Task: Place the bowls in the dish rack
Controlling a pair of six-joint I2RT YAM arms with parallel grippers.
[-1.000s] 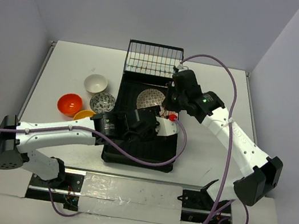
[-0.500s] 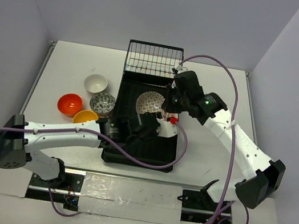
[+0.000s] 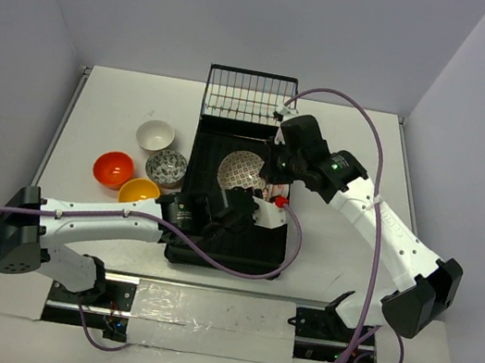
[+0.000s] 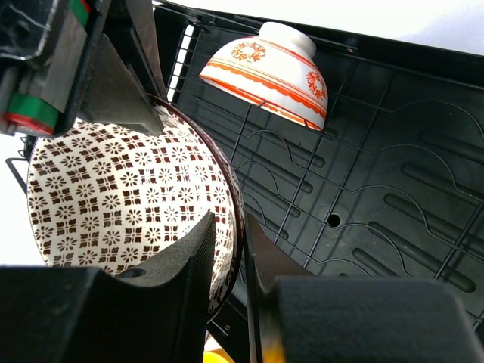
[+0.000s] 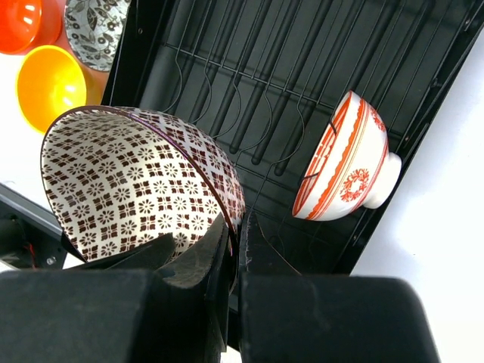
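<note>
A pinkish patterned bowl (image 3: 242, 170) is held tilted on edge over the black dish rack (image 3: 210, 152). My right gripper (image 3: 268, 169) is shut on its rim from the far right; in the right wrist view (image 5: 236, 234) the rim sits between the fingers. My left gripper (image 3: 233, 210) is shut on the near rim, with the bowl (image 4: 128, 197) between its fingers (image 4: 240, 257). A red-on-white bowl (image 3: 272, 211) lies on its side in the rack (image 5: 348, 162). White (image 3: 155, 135), grey speckled (image 3: 167, 166), red-orange (image 3: 114, 168) and yellow-orange (image 3: 139, 190) bowls sit on the table to the left.
The upright wire basket (image 3: 250, 98) stands at the rack's far end. The rack's ribbed floor (image 4: 393, 204) has low wire dividers. The right arm's purple cable (image 3: 350, 102) loops above the rack's far right corner. The table (image 3: 352, 145) is bounded by grey walls.
My left arm has shifted slightly toward the near side, uncovering the yellow-orange bowl. The patterned bowl has moved a little nearer and stands more on edge. My right gripper has followed it.
</note>
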